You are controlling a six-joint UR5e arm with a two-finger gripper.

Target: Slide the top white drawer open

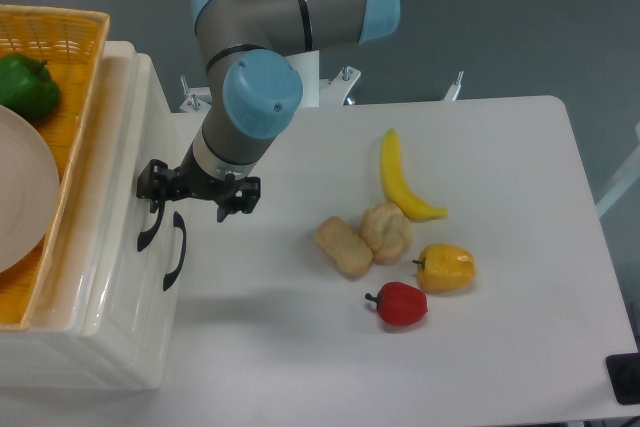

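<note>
The white cabinet stands at the left, its front facing right. The top white drawer sits flush with the cabinet front, its curved black handle just left of the lower drawer's matching handle. My gripper hangs in front of the cabinet, right above the far ends of both handles. Its left finger is at the top end of the upper handle and its right finger is out over the table. The jaws stand apart and hold nothing; I cannot tell whether the left finger touches the handle.
An orange wicker basket with a green pepper and a white plate sits on the cabinet top. On the table to the right lie a banana, two bread pieces, a yellow pepper and a red pepper.
</note>
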